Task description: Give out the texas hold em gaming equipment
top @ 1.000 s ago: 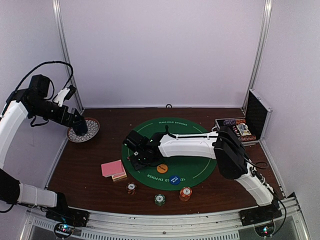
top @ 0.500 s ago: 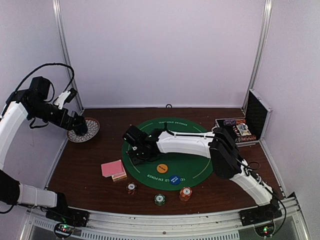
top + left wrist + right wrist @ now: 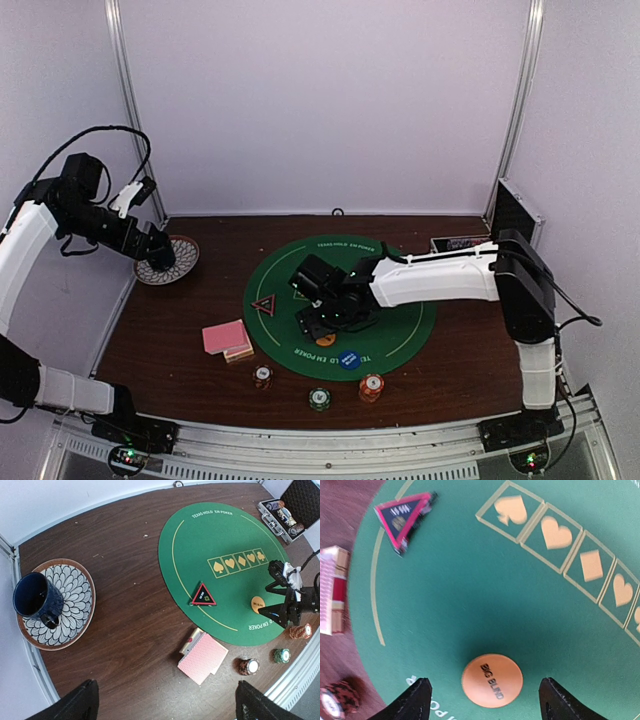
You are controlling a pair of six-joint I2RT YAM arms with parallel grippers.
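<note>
The pink-backed card deck [image 3: 225, 337] [image 3: 202, 657] [image 3: 330, 597] lies on the wood, left of the green mat [image 3: 400, 300]. Three chip stacks [image 3: 263, 375] [image 3: 319, 398] [image 3: 371, 386] stand along the near edge. A black-and-red triangular marker [image 3: 264, 305] [image 3: 402, 517] rests on the mat's left part. My right gripper [image 3: 322, 322] [image 3: 485, 700] hangs open over the orange Big Blind disc [image 3: 492, 680] [image 3: 324, 340], fingers either side, not touching it. My left gripper [image 3: 158, 256] [image 3: 167, 702] is open and empty, high above the table's left side.
A blue cup [image 3: 32, 597] stands on a patterned saucer [image 3: 75, 580] at the far left. A blue disc [image 3: 349, 359] lies on the mat's near edge. The open metal case [image 3: 475, 250] [image 3: 282, 512] with more chips sits at the back right.
My right gripper has opened, leaving the triangular marker on the mat's left part, and swung right to hover over the orange disc. The left arm has barely moved.
</note>
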